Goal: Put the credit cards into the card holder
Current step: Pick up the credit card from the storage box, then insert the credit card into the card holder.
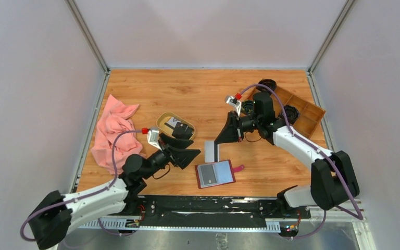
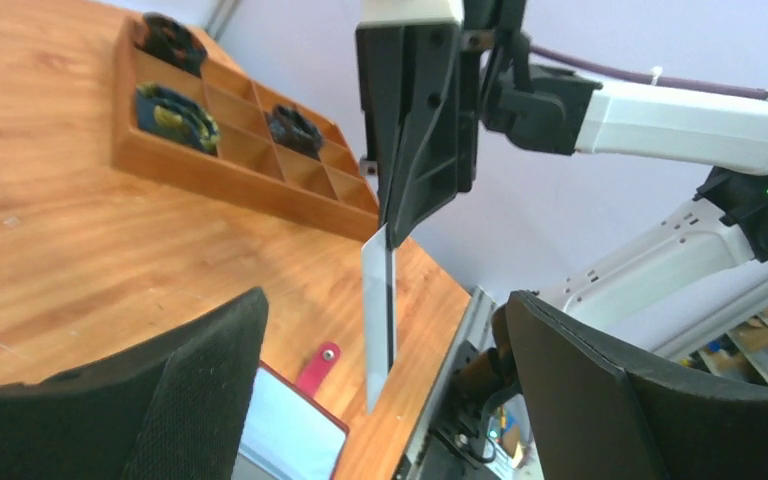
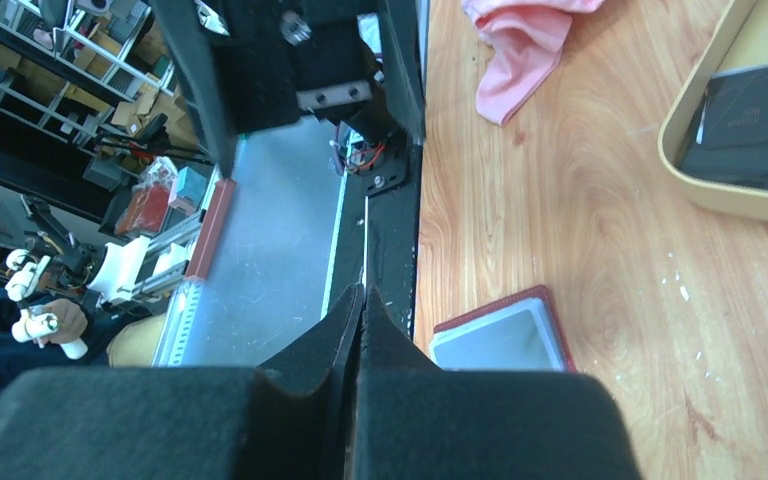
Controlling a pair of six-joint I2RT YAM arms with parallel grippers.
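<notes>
Left wrist — right claw (image 2: 392,232) pinches pale card (image 2: 377,320).

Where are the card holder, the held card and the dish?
card holder (image 1: 216,173), top view, its grey inner pocket.
card (image 1: 210,151), top view, its pale face.
dish (image 1: 162,120), top view, its bare left end.

We find no text, number, brand or sign that we can read in any view. The black flat rectangular cards (image 3: 750,110) in the oval tan dish (image 3: 740,200), at the upper right of the right wrist view, show no legible print. The small coloured boxes (image 3: 155,205) at the left of that view are too blurred to read.
</notes>
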